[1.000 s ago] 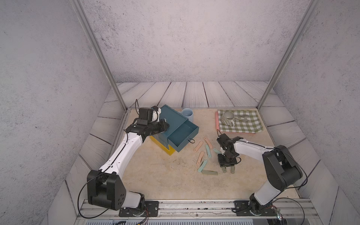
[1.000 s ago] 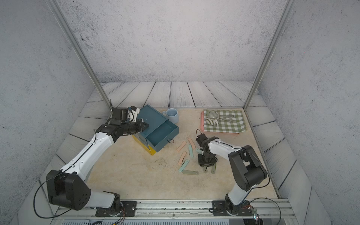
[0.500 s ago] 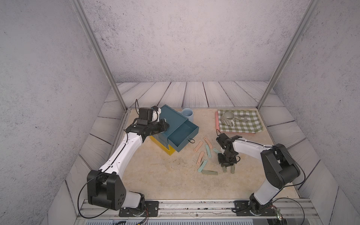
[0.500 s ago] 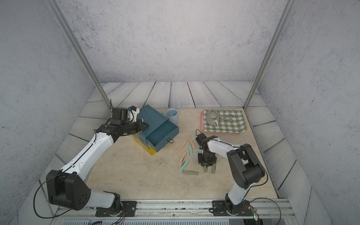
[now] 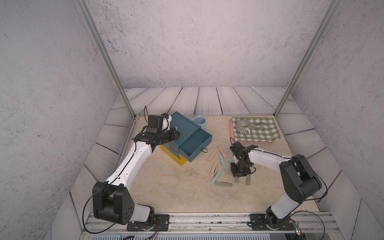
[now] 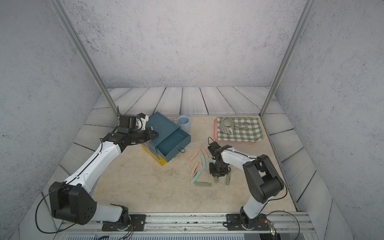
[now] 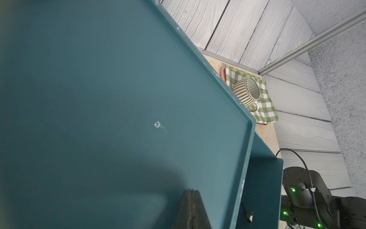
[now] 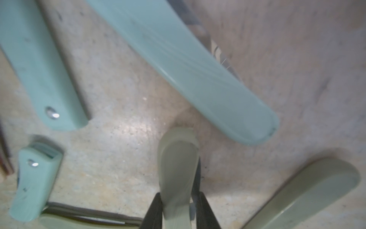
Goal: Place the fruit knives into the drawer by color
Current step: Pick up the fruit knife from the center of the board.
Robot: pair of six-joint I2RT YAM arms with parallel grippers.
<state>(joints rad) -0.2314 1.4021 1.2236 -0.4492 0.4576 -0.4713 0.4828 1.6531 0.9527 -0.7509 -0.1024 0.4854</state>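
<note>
The left gripper (image 7: pixel 191 210), fingers pressed together, sits over the teal top of the three-drawer chest (image 5: pixel 184 125). Its top drawer (image 5: pixel 194 145) stands pulled out. To the right, slim, round-ended pink, mint and olive fruit knives (image 5: pixel 222 161) lie scattered on the tabletop (image 5: pixel 166 187). The right gripper (image 8: pixel 179 210) pinches one olive-green knife (image 8: pixel 177 168), and its jaws are narrower than a second ago. The knife's long axis runs front to back, in line with the fingers.
</note>
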